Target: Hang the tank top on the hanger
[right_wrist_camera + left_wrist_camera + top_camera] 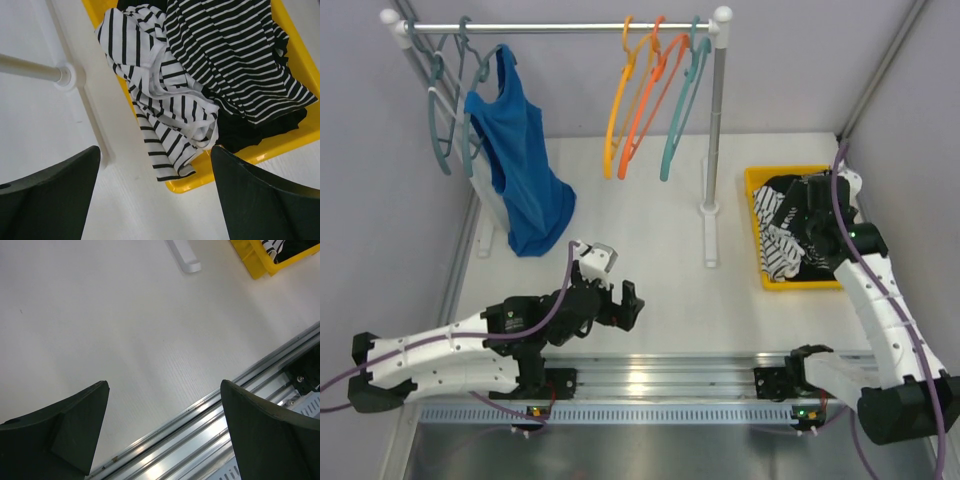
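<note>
Right wrist | right gripper (155, 155) agape, empty, over white black-striped fabric tank top (150, 90), yellow plastic bin (187, 187) | step: pickup | next: descend, pinch.

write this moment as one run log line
phase: pre-grasp | right gripper: open, above tank top in yellow bin | left gripper: open, empty, above table | hanger: on rail, bare
</note>
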You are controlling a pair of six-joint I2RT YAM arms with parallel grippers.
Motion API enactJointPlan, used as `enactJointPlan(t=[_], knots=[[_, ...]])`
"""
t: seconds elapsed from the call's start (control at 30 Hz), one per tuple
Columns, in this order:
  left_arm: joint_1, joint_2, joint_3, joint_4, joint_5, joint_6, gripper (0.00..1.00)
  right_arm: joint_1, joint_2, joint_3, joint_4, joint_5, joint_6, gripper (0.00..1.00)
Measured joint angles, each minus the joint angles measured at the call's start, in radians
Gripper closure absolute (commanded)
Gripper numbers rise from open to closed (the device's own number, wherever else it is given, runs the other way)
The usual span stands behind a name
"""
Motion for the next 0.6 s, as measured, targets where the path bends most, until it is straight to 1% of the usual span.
enactJointPlan(t=[0.13, 0.33, 0.47, 0.6], knots=[[0.0, 0.01, 0.0, 0.002, 0.014, 0.011, 0.02, -0.084, 0.119, 0.032, 0.065, -0.055, -0.035, 0.19], [0.0, 0.01, 0.0, 0.002, 0.036, 0.014, 0.02, -0.245, 0.258, 0.023, 0.153, -0.14, -0.08, 0.22], [0.0, 0.003, -0.002, 0.002, 0.045, 0.014, 0.02, -0.269, 0.31, 0.01, 0.183, -0.154, -0.108, 0.22], [0.0, -0.014, -0.009, 0.003, 0.047, 0.014, 0.02, -0.271, 0.322, -0.024, 0.205, -0.158, -0.125, 0.23]])
